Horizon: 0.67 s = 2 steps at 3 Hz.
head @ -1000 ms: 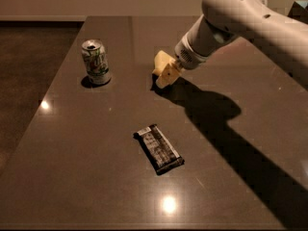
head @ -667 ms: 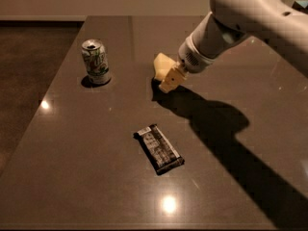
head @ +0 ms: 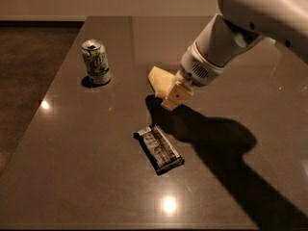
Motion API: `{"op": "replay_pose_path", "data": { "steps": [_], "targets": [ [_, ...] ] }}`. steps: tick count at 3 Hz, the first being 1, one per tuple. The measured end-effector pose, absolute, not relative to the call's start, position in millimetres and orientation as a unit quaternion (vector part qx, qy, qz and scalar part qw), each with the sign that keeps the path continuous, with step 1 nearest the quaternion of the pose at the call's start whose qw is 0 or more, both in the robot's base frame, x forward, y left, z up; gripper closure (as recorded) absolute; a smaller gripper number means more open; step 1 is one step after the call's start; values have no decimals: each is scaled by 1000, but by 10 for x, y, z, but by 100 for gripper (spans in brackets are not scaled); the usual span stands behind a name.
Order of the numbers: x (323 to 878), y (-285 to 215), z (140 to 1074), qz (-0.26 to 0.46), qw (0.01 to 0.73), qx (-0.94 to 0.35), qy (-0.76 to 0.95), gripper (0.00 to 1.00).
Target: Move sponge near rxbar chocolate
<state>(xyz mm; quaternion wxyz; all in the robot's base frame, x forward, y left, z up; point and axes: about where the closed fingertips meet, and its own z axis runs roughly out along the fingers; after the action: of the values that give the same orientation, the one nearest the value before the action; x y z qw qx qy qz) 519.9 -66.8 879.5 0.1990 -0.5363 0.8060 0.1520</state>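
Your tool (head: 174,95), over the counter (head: 86,177), hides the sponge's (head: 159,78) right end from you; the arm (head: 250,23) runs off top right.

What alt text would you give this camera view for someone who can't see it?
A robot arm's gripper holds a pale yellow sponge above a dark table. A black-wrapped rxbar chocolate lies flat nearer the camera, apart from the sponge; a green-white soda can stands upright at the picture's left.

One sponge (head: 160,79) is counted, one rxbar chocolate (head: 159,148) and one soda can (head: 96,61), three things in all at one surface (head: 86,167). One arm (head: 250,18) is seen, its single end effector (head: 174,96) placed just right of the sponge.
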Motion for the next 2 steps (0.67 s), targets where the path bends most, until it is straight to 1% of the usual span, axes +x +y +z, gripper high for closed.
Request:
{"op": "replay_pose_path", "data": {
  "steps": [1, 2],
  "targets": [
    [4938, -608, 8821, 169, 176, -563, 790, 82],
    [4724, -510, 8827, 189, 158, -586, 772, 58]
  ]
}}
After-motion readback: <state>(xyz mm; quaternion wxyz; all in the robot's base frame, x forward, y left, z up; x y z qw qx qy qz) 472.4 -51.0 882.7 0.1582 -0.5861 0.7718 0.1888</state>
